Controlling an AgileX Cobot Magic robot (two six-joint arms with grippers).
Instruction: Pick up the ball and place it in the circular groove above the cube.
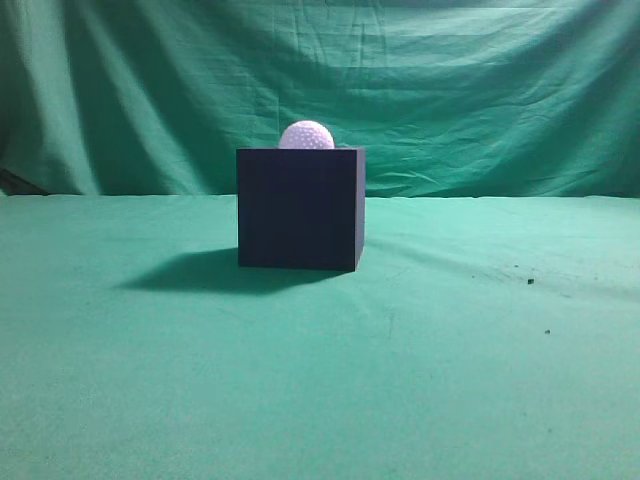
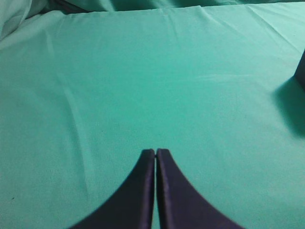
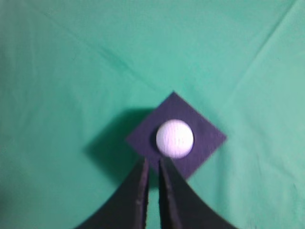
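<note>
The worktop point(image 1: 200, 380) is covered edge to edge in green cloth, with a creased green backdrop point(image 1: 480, 80) hanging behind its far edge. The cube point(image 1: 300, 208) stands about midway between the left and right edges, set back toward the far edge, its dark front face square to the exterior view and its shadow falling on the cloth toward the left edge. From the right wrist view the cube's top face point(image 3: 205, 133) shows as a dark diamond, one corner pointing toward the camera. In the left wrist view only a sliver of the cube point(image 2: 300, 71) shows at the right border, with its shadow on the cloth beside it. The left tool point(image 2: 156, 153) hangs over bare cloth well apart from the cube, its two dark fingers pressed together at the tips with nothing between them. The right tool point(image 3: 153, 164) sits high above the cube, its fingers drawn close with only a thin slit between them, holding nothing; its tips appear just at the cube's near corner. The ball point(image 1: 306, 135), white and dimpled, rests on the middle of the cube's top face, its lower part sunk below the top edge in the exterior view, free of both tools.
</note>
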